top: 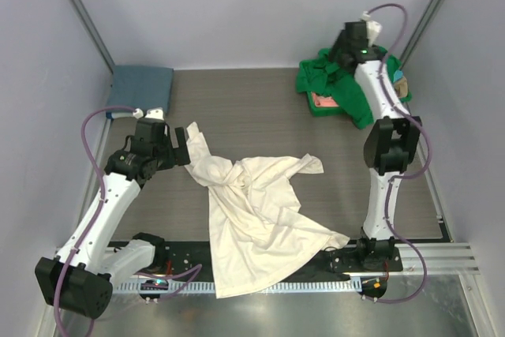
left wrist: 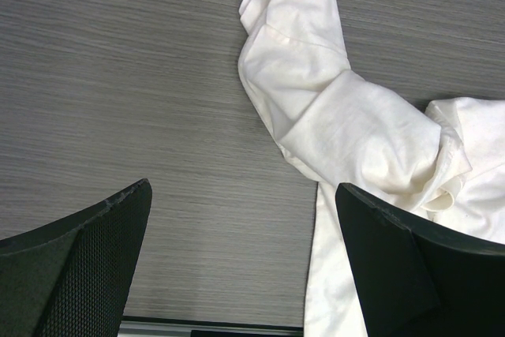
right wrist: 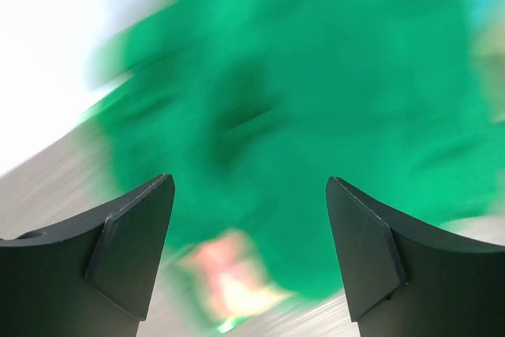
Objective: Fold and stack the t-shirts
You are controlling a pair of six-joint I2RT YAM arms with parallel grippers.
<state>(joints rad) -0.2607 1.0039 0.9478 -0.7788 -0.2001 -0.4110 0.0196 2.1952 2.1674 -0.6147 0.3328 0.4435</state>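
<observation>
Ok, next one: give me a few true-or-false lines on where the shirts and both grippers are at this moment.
1. The white shirt lies crumpled and unfolded in the middle of the table. True.
2. The left gripper is clamped on the white shirt. False: its jaws stand wide open beside the shirt's left end and hold nothing.
3. A blue shirt sits folded in the far left corner. True.
4. The right gripper hovers over the white shirt. False: it is at the far right corner, above the green shirt, with its jaws apart.
</observation>
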